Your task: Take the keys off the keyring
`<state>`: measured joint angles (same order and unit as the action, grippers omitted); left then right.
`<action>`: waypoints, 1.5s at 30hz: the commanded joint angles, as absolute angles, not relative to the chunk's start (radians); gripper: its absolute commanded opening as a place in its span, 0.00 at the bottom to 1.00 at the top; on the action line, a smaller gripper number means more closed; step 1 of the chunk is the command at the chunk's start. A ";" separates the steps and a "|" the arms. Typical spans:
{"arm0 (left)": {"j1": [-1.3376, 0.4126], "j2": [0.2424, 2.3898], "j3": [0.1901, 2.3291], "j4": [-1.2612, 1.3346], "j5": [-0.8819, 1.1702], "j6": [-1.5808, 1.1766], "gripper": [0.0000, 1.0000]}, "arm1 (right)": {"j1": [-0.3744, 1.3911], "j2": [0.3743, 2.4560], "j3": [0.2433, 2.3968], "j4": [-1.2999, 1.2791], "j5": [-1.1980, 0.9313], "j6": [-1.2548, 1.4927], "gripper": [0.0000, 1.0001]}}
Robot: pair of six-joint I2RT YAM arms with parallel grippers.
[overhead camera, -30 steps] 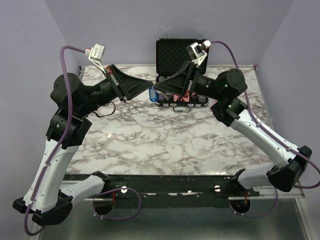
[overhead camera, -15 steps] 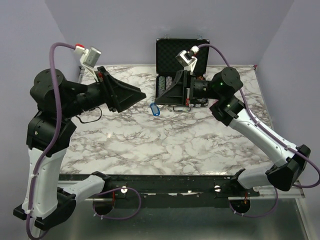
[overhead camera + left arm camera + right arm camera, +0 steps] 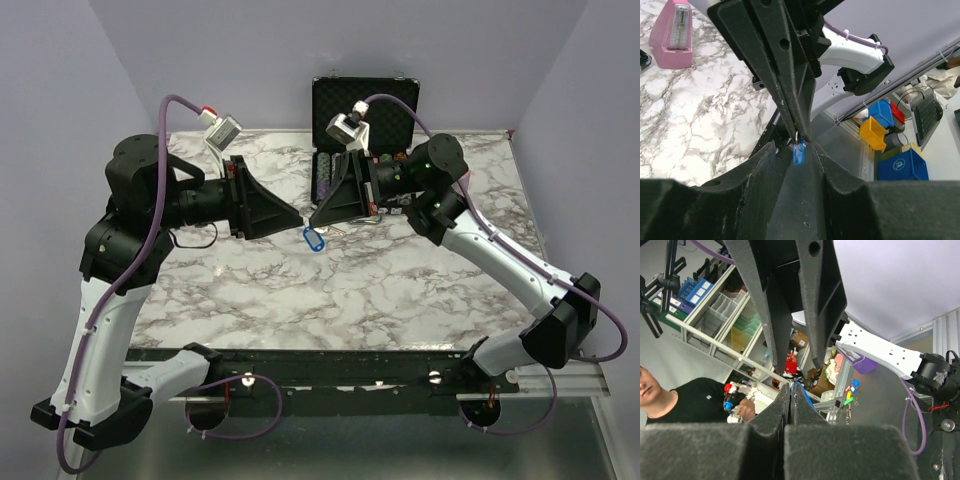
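the left wrist camera alone shows the catch plainly. the left gripper (image 3: 793,146) stands released, its two fingers apart. just past their tips the blue key (image 3: 799,152) tag hangs from the keyring (image 3: 797,137), a thin silver loop clenched in the tip of the right gripper (image 3: 790,391), whose jaws press flat together. from the right wrist the tag is only a blue sliver beside those closed tips and the ring cannot be made out; the left arm's dark fingers fill the upper half of that view. from above, the tag dangles over the marble table (image 3: 330,300), in front of the left end of the black case (image 3: 362,105), and the grippers' wedge bodies hide the ring. a pink wedge (image 3: 674,34) stands on the table, seen clearly only from the left wrist. rows of chips (image 3: 325,172) lie in the case's tray. a second ago the tag hung right at the case's front edge; now it is further out from the case. the left gripper, drawn back half a second ago, has closed in on the right one's tip.
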<state>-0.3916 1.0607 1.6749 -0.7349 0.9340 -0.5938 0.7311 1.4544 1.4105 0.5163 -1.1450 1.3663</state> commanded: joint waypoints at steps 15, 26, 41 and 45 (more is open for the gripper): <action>-0.385 1.081 1.667 -0.755 0.950 -0.549 0.37 | 0.729 1.516 1.474 0.581 -1.212 1.408 0.01; -0.385 1.083 1.657 -0.724 0.977 -0.571 0.34 | 0.730 1.516 1.471 0.615 -1.223 1.439 0.01; -0.390 1.072 1.621 -0.672 1.029 -0.612 0.33 | 0.729 1.516 1.479 0.612 -1.220 1.443 0.01; -0.390 1.074 1.621 -0.663 1.029 -0.618 0.33 | 0.730 1.513 1.476 0.611 -1.216 1.442 0.01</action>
